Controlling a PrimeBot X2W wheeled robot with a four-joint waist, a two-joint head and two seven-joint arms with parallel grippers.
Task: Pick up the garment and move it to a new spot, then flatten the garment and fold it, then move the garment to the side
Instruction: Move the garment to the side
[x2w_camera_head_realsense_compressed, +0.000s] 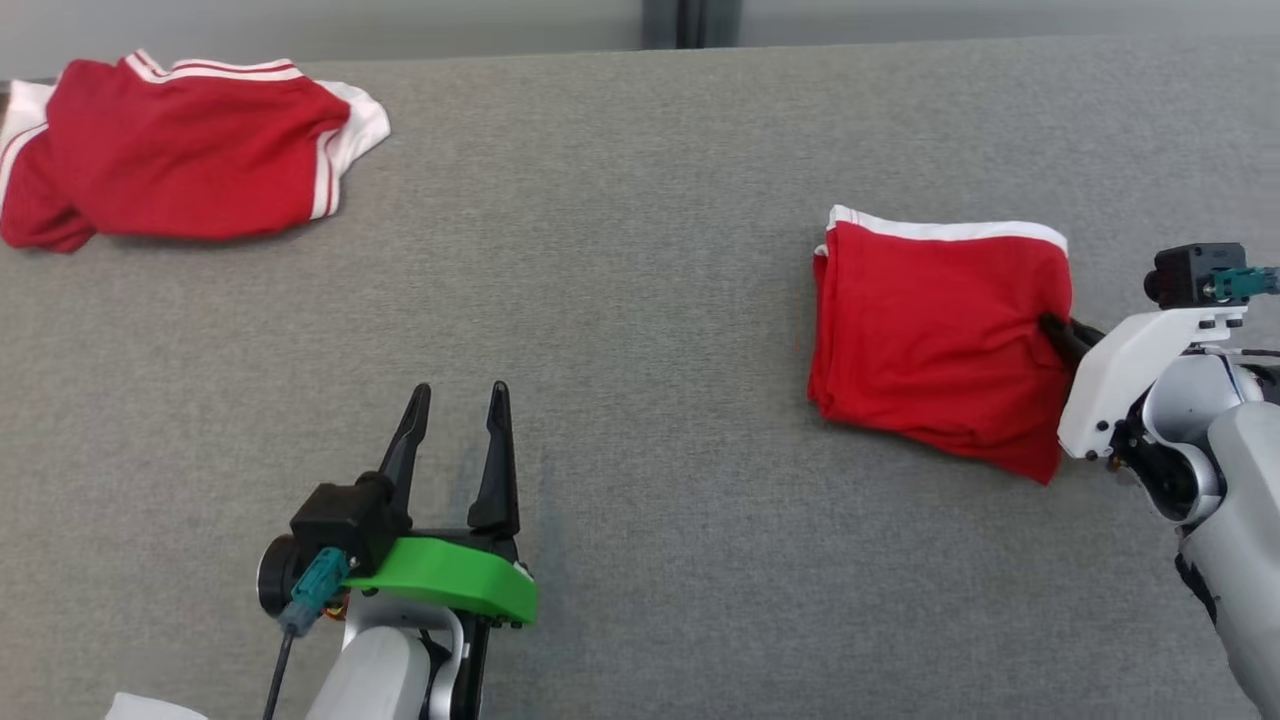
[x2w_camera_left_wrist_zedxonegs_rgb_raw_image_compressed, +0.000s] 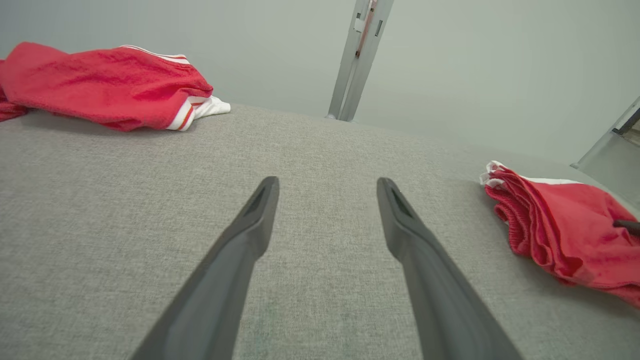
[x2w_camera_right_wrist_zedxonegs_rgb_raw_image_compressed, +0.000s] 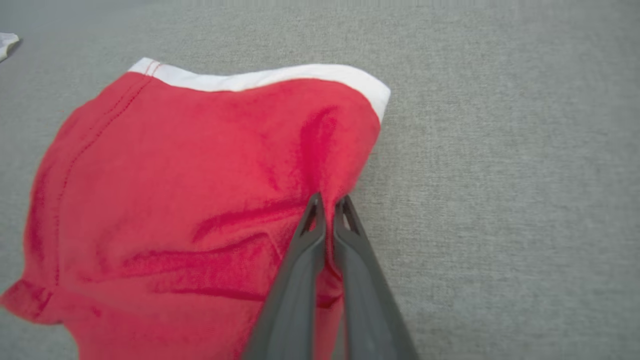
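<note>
The folded red cloth garment (x2w_camera_head_realsense_compressed: 935, 340), edged with a white band on its twelve o'clock side, lies at about three o'clock on the grey fabric-covered table (x2w_camera_head_realsense_compressed: 640, 300). The right gripper (x2w_camera_head_realsense_compressed: 1050, 328) has its two dark fingers pinched together on a ridge of red cloth at the garment's three o'clock edge. The left gripper (x2w_camera_head_realsense_compressed: 458, 400) sits at about seven o'clock with fingers spread and nothing between them, pointing toward twelve. A rumpled red garment (x2w_camera_head_realsense_compressed: 170, 150) with white striped trim lies at ten o'clock, well apart from the folded one.
</note>
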